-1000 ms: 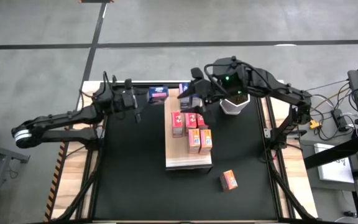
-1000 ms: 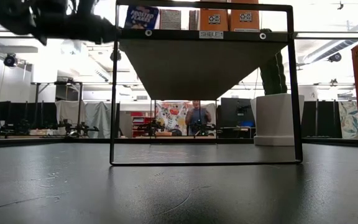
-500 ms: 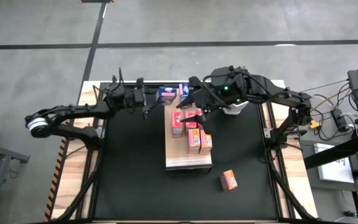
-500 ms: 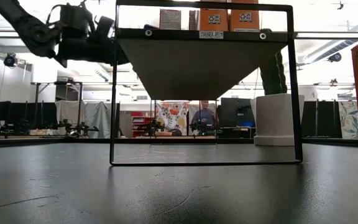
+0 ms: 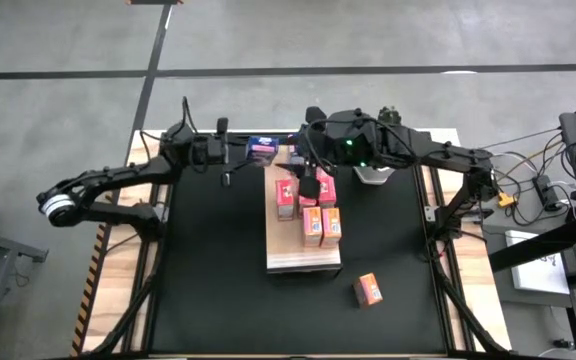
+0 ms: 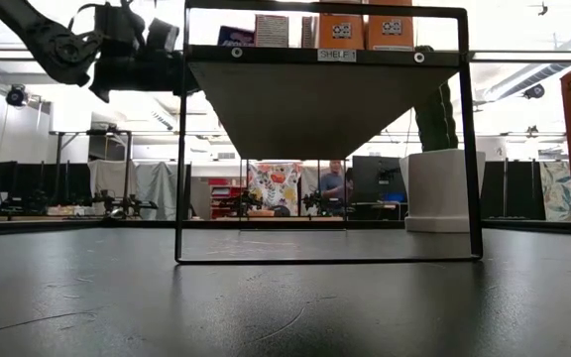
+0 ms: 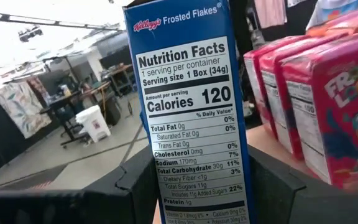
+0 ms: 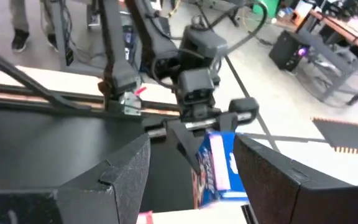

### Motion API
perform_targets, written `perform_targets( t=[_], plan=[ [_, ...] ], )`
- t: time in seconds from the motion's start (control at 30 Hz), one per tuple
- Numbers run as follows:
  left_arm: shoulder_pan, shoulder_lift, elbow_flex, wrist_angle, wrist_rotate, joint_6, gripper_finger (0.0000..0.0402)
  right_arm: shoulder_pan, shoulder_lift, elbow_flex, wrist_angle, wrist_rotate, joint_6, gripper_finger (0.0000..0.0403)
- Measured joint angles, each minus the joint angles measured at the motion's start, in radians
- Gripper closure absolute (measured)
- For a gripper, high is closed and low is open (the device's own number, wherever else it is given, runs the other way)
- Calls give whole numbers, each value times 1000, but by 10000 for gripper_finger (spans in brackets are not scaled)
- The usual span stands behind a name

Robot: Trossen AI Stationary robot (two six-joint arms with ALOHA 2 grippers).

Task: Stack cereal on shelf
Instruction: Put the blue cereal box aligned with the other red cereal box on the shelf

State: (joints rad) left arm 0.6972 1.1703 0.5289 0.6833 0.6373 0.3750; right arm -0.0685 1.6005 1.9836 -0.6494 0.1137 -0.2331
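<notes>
Blue Frosted Flakes cardboard box (image 7: 194, 118) sits clamped between the left gripper (image 5: 230, 158) fingers, held at the far left corner of the long light wood shelf (image 5: 290, 252), likely lined up to join the pink-red and orange boxes (image 5: 308, 205) there. Right gripper (image 5: 306, 170) hovers over the far end of that row, jaws spread, empty. One orange box (image 5: 368, 289) waits on the black mat (image 5: 208, 280), near right.
</notes>
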Motion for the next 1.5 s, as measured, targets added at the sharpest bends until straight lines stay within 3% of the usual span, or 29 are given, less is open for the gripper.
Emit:
perform_targets(
  t=[0.2, 0.63, 1.07, 1.5],
  plan=[
    [30, -29, 0, -2, 138, -41, 225, -30, 67, 52, -3, 1, 15, 181],
    [59, -39, 20, 16, 148, 1, 225, -37, 217, 210, 5, 68, -9, 181],
    [190, 5, 31, 39, 396, -52, 225, -37, 267, 215, -8, 101, -11, 181],
    [190, 29, 31, 47, 404, -82, 225, -37, 267, 201, -57, 186, 99, 181]
  ],
)
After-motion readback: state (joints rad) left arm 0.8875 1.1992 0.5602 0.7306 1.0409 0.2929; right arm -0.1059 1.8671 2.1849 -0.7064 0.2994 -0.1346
